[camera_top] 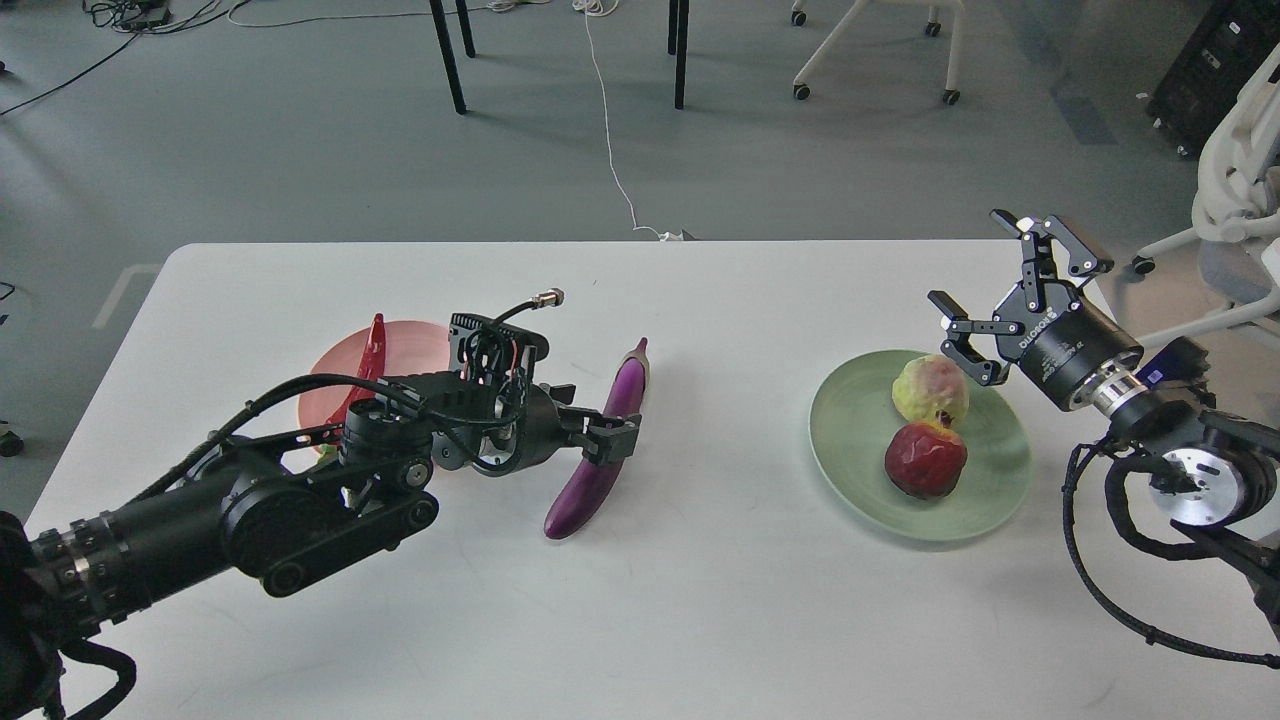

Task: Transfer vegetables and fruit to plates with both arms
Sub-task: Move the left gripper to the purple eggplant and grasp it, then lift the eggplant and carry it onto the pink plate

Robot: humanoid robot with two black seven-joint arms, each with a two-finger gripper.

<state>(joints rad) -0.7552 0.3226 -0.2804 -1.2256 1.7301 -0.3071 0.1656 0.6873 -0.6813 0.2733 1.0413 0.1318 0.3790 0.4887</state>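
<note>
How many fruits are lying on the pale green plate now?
2. The bumpy yellow-green fruit lies at the far side of the round pale green plate; the dark red pomegranate lies just in front, touching it.

Glossy purple eggplant (600, 440), glossy red chili (362, 375), smooth matt white table (700, 600).

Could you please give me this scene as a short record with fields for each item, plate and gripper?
chili pepper: on pink plate
eggplant: on table, off the plates
pomegranate: on green plate
yellow-green fruit: on green plate, behind pomegranate
left gripper: at eggplant's middle, fingers around it
right gripper: open, empty, above green plate's far edge
</note>
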